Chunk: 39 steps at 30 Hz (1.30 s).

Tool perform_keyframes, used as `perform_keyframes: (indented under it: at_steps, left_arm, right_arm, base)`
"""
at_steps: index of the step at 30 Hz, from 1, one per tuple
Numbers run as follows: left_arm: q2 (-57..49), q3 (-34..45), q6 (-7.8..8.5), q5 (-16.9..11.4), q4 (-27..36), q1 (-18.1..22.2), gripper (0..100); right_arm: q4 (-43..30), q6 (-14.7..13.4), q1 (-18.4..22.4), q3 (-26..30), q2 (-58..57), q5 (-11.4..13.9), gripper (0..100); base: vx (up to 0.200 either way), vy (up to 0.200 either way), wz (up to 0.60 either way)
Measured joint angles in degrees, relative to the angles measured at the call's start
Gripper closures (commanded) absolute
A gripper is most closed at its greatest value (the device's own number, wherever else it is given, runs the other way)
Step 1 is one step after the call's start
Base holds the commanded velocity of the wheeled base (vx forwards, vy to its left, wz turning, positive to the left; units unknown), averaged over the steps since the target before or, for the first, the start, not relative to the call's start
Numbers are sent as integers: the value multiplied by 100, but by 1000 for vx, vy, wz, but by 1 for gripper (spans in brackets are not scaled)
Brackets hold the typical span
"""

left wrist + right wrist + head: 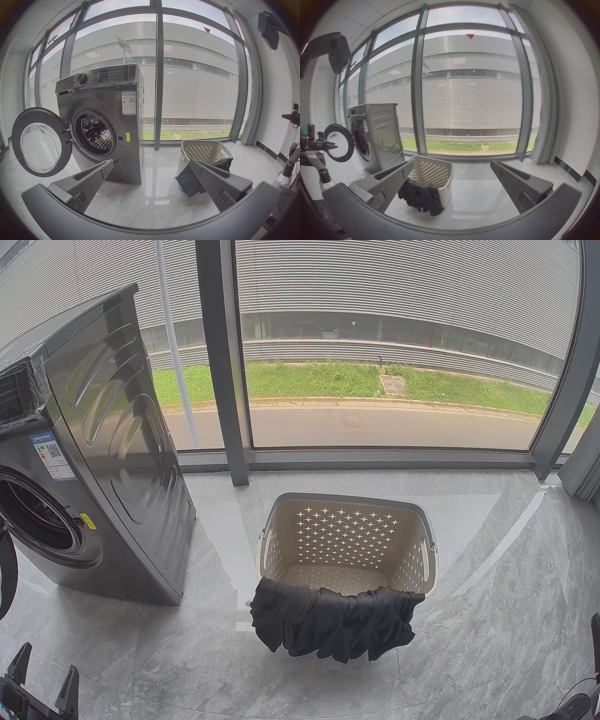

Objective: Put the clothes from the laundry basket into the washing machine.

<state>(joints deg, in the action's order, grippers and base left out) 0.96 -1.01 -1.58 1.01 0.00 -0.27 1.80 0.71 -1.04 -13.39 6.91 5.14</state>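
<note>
Both spread wide and empty, I see: left gripper [151,164] and right gripper [451,166]. Ahead of them black clothes [334,621] drape the near rim of the basket [350,497]; washing machine [125,446], door [40,142] open, stands beyond the left gripper.

Dark grey wedge-fingered left gripper [150,162]

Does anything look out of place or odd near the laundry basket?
Yes: the black garment is not inside the laundry basket; it hangs over the near rim, mostly outside, down toward the floor. The washing machine has its door open, which suits the task.
</note>
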Motion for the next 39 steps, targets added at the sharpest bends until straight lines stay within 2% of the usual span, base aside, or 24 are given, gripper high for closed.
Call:
perform_keyframes:
  at_steps: [5, 8, 14, 23, 28, 32, 35, 39]
  left_arm:
    - [0, 0, 0, 0, 0, 0, 0]
    - [0, 0, 2, 2, 0, 0, 0]
    - [0, 0, 0, 2, 0, 0, 0]
    - [0, 0, 15, 2, 0, 0, 0]
    - [0, 0, 80, -12, 0, 13, 0]
    - [0, 0, 121, -28, -2, 22, 0]
    - [0, 0, 134, -35, -2, 24, 0]
    - [0, 0, 143, -39, -2, 27, 0]
  right_arm:
    - [-4, 35, -210, -301, 1081, 602, 0]
    - [77, 96, -350, -439, 1874, 862, 0]
    - [501, 208, -703, -673, 3379, 1084, 0]
    - [1029, 222, -1236, -937, 5436, 1128, 0]
    - [1169, 213, -1445, -1040, 6356, 1119, 0]
    - [1336, 152, -1560, -1109, 7043, 958, 0]
    - [1615, -35, -1649, -1145, 7552, 827, 0]
    - [1972, -467, -1768, -1178, 8184, 736, 0]
  base:
    - [0, 0, 0]
    - [0, 0, 0]
    - [0, 0, 0]
    - [0, 0, 0]
    - [0, 0, 0]
    - [0, 0, 0]
    - [0, 0, 0]
    - [0, 0, 0]
